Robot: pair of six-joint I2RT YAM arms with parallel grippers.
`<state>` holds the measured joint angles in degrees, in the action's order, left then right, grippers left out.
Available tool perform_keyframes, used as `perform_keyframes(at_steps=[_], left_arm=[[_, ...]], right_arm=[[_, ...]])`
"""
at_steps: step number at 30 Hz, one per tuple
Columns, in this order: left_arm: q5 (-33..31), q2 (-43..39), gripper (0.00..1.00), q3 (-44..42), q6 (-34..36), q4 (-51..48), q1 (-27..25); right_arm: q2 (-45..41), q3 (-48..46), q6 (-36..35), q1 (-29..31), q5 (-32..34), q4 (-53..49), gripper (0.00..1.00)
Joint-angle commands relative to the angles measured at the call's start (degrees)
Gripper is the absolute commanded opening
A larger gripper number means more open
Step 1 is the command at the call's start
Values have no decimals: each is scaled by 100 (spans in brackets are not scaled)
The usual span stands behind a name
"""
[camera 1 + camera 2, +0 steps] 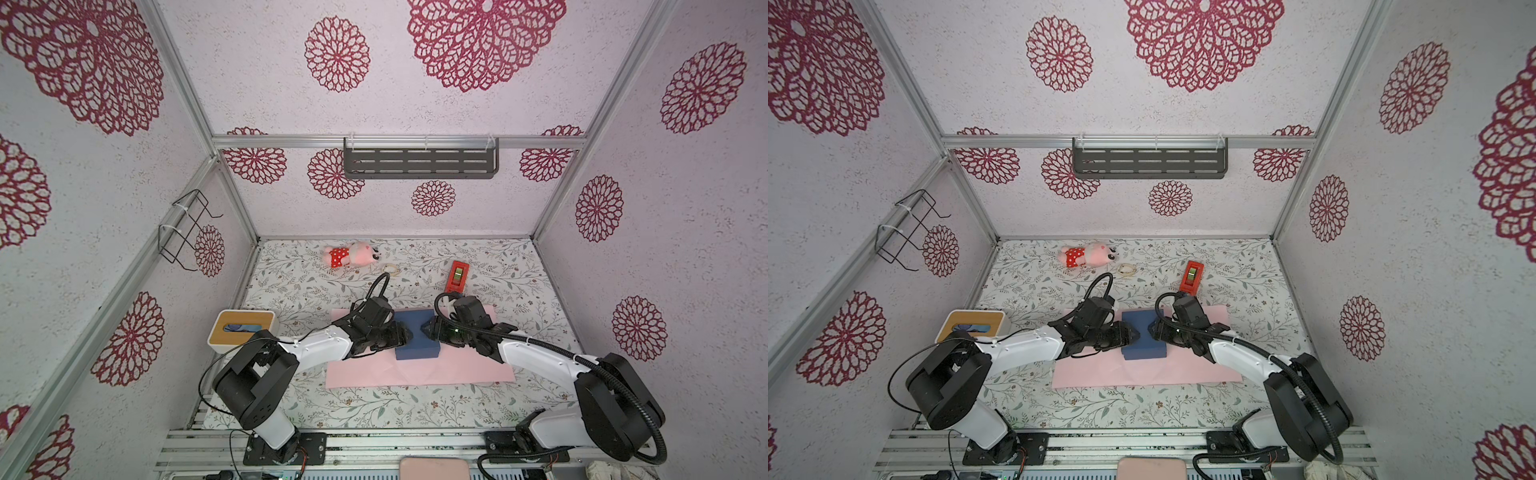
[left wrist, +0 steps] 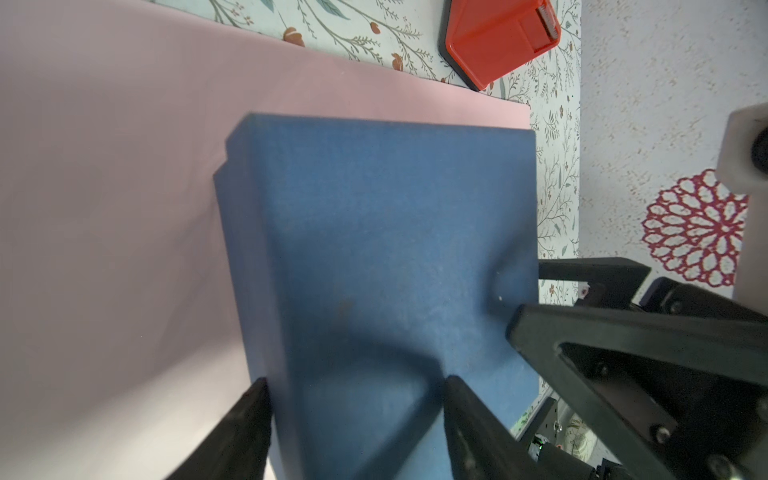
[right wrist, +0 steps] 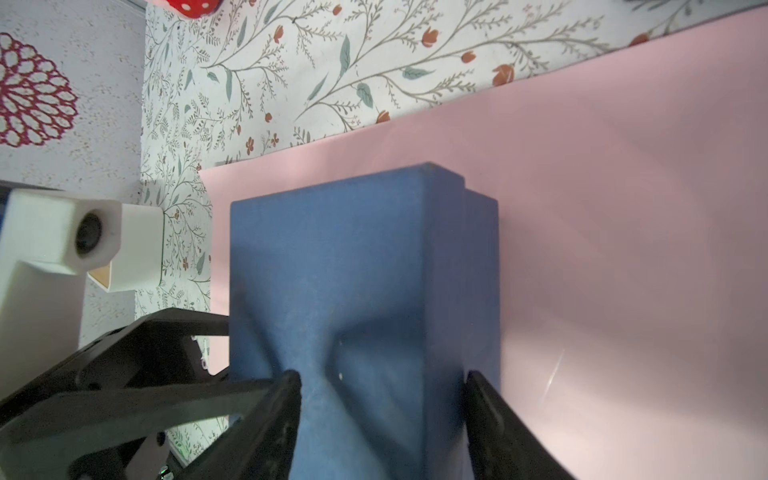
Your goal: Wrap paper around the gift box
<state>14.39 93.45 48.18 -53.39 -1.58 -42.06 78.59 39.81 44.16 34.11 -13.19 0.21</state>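
Gift box (image 1: pixel 417 350) (image 1: pixel 1145 351): navy, upright, lid on top. Sits on the paper (image 1: pixel 415 372) (image 1: pixel 1142 372), about midway along it and nearer its far edge, in both top views. Paper flat on the floral bench (image 1: pixel 415 409), pink face up, long side running left to right.

Left gripper (image 1: pixel 406 336) at the box's left side, right gripper (image 1: pixel 426 328) at its right side. Tips facing each other over the top face, close but apart.

Left wrist view: fingers (image 2: pixel 465 415) apart, one tip on the top face of the box (image 2: pixel 374 249), the other against the side just below the top edge. Right wrist view: same layout, fingers (image 3: pixel 278 407) apart astride the box's (image 3: pixel 353 270) upper edge. Clamped or only touching: cannot tell, either side.

Red tape dispenser (image 1: pixel 457 275) just beyond the paper's far right corner. White tissue box (image 1: pixel 243 328) left of the paper. Pink plush toy (image 1: pixel 353 254) at the back.
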Motion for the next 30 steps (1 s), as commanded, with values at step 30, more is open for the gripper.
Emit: perform_keyframes(at_steps=[30], left_arm=[[146, -150, 67, -11, -102, 422, -188]], right_arm=[[-31, 310, -30, 210, -70, -16, 64]])
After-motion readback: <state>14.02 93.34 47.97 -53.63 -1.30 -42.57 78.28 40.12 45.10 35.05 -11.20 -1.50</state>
